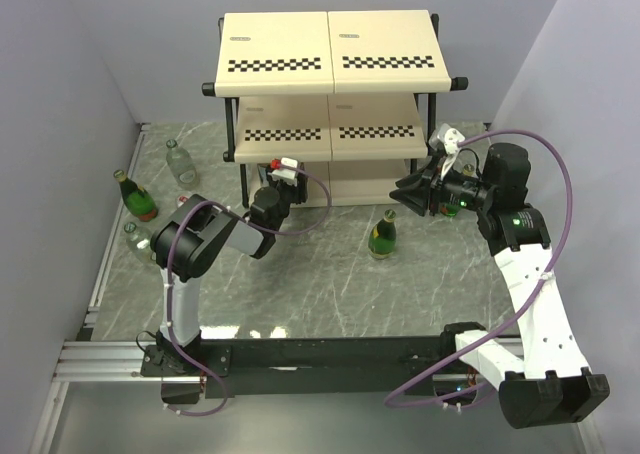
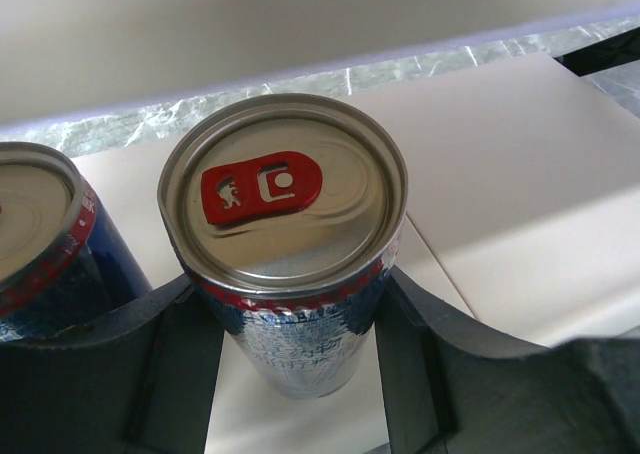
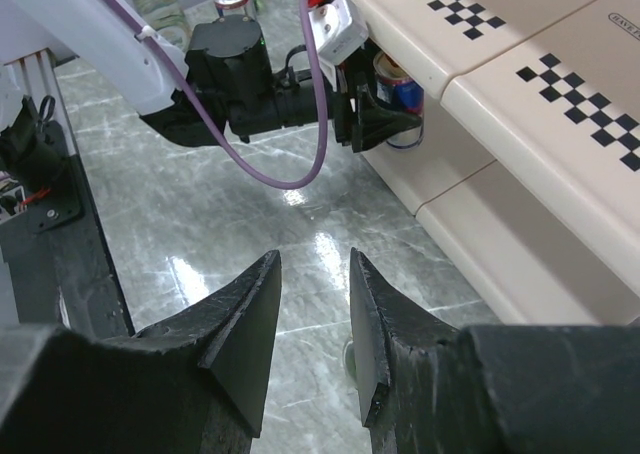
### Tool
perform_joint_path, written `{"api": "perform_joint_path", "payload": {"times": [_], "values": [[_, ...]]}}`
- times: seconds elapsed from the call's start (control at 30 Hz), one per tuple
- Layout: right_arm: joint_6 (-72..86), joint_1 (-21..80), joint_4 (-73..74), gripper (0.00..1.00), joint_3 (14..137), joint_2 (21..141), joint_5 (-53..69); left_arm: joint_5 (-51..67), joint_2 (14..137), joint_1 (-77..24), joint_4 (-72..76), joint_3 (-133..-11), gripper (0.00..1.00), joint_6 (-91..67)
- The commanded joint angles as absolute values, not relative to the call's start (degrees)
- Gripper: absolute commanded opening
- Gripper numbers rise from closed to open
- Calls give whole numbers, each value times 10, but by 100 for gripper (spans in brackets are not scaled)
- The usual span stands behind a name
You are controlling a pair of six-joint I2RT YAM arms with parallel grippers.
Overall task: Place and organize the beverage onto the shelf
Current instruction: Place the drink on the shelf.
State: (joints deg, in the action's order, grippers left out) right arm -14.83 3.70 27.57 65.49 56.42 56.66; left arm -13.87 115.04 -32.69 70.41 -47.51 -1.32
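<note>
Can held at the shelf's lowest board.

Right hand (image 3: 312,324) part open and empty, poised over the marble bench (image 1: 300,284) (one green bottle (image 1: 382,236) upright below it). Left hand (image 2: 300,374) clamped round a silver can (image 2: 285,234) with a red tab, set on the bottom board of the shelf (image 1: 330,44), close to a blue can (image 2: 40,244) at its left. Farther left on the bench, another green bottle (image 1: 135,196) and a clear bottle (image 1: 179,160) well apart from the shelf.

Two cans (image 2: 285,244) sit on the shelf (image 1: 330,64). Three green bottles (image 1: 382,236) and two clear bottles (image 1: 179,161) stand on the desk (image 1: 320,284), mostly left.
</note>
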Motion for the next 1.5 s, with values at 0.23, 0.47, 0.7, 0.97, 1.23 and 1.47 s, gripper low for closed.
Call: {"api": "perform_joint_path", "payload": {"times": [0.23, 0.47, 0.7, 0.97, 1.23, 1.47], "values": [[-154, 30, 262, 41, 650, 561, 584, -162, 1140, -325, 792, -505, 7, -23], [-152, 25, 262, 41, 649, 561, 589, -169, 1141, -325, 787, -505, 15, -29], [-152, 23, 261, 41, 649, 561, 592, -174, 1142, -325, 782, -506, 25, -31], [-151, 18, 260, 41, 648, 561, 596, -182, 1142, -325, 777, -506, 39, -35], [-149, 15, 260, 41, 648, 560, 600, -185, 1141, -325, 764, -510, 42, -34], [-149, 13, 259, 41, 647, 559, 604, -189, 1143, -324, 760, -507, 47, -36]]}}
